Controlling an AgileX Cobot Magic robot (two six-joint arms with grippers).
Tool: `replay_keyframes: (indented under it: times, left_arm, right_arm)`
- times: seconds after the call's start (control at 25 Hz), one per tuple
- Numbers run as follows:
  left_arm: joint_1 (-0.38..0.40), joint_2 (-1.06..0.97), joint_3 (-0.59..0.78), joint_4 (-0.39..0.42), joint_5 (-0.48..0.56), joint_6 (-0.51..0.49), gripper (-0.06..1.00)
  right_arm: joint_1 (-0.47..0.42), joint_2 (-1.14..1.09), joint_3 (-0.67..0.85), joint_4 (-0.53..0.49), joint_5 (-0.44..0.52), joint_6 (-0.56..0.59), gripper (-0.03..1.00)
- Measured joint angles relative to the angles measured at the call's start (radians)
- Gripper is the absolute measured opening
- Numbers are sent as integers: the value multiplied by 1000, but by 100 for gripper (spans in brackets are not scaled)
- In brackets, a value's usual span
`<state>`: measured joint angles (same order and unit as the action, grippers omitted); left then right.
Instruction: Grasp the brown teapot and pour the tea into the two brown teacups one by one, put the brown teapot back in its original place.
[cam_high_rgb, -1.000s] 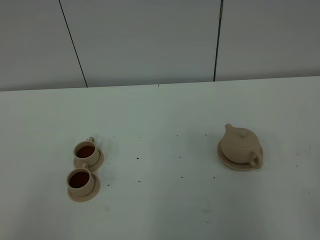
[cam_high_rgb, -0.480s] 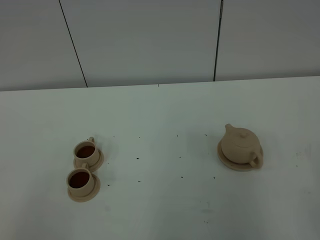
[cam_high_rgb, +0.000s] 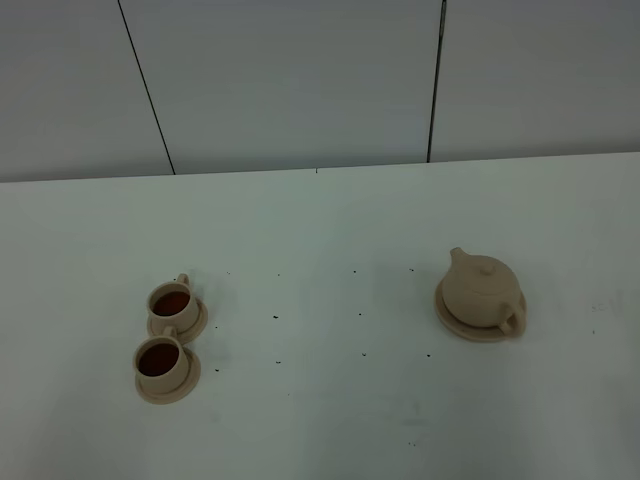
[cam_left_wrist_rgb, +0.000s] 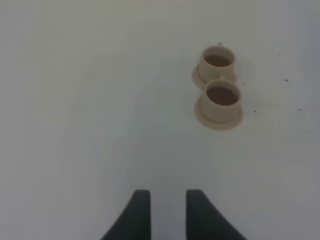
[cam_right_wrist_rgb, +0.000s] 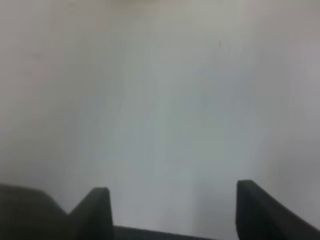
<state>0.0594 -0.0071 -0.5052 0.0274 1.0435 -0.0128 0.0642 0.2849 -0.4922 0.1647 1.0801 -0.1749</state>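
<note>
Nothing on the table has moved since the earlier frames: teapot and cups stay where they were. One brown teapot (cam_high_rgb: 481, 289) sits on one flat round disc (cam_high_rgb: 450, 322), at about 4 o'clock from the table (cam_high_rgb: 320, 230) centre. Two brown teacups (cam_high_rgb: 166, 340), each on its own small saucer (cam_high_rgb: 196, 326), stand touching at about 8 o'clock, both filled with dark tea. No writing or brand is visible. The left gripper (cam_left_wrist_rgb: 167, 212) has a narrow gap between its jaws and holds nothing. The right gripper (cam_right_wrist_rgb: 172, 210) is spread wide and empty.
</note>
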Motion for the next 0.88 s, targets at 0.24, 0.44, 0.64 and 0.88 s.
replay_keyframes:
  times: [0.24,0.44,0.64,0.88]
  left_arm:
    - [0,0,0,0,0,0,24]
    - [0,0,0,0,0,0,24]
    - [0,0,0,0,0,-2,24]
    - [0,0,0,0,0,-2,24]
  right_arm:
    - [-208,-42,0,-12,0,-1,52]
    - [-298,-131,1,-11,0,-4,52]
    - [-306,-234,1,-10,0,-8,51]
    - [-306,-287,1,9,3,-34,51]
